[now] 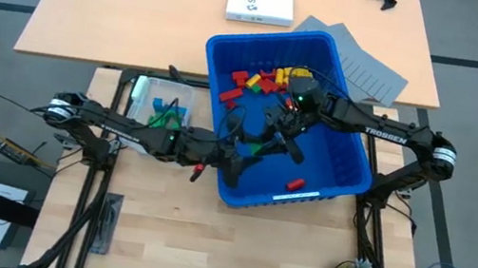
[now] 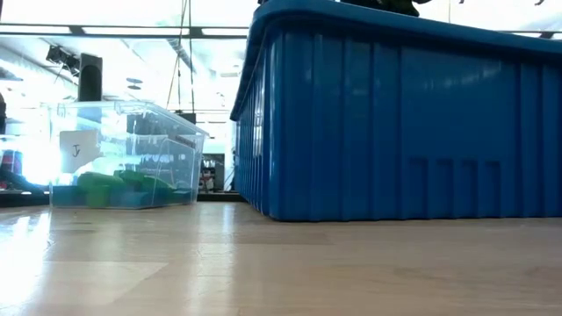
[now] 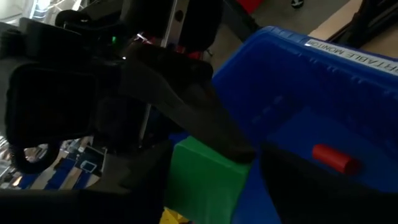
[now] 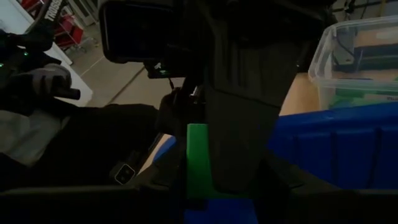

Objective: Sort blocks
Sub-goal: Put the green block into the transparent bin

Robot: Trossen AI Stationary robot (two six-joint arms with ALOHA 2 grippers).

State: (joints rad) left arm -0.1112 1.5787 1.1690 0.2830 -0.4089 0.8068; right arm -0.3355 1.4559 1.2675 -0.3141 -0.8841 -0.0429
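Both grippers meet over the middle of the blue bin [image 1: 334,173]. The right gripper [image 4: 205,186] is closed on a green block [image 4: 198,158], and the left gripper [image 3: 214,180] has its fingers on either side of the same block; I cannot tell whether they grip it. Red and yellow blocks [image 1: 262,80] lie in the bin's far-left corner, a lone red block [image 1: 295,182] lies near its front wall, and green blocks [image 2: 118,186] sit in the clear tub [image 2: 123,154] left of the bin.

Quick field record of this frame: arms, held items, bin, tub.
left gripper: above the blue bin, fingers around a green block
right gripper: above the bin, a green block between its fingers
bin contents: red and yellow blocks at the far end, one red block near the front wall
clear tub: left of the bin, green and blue pieces inside
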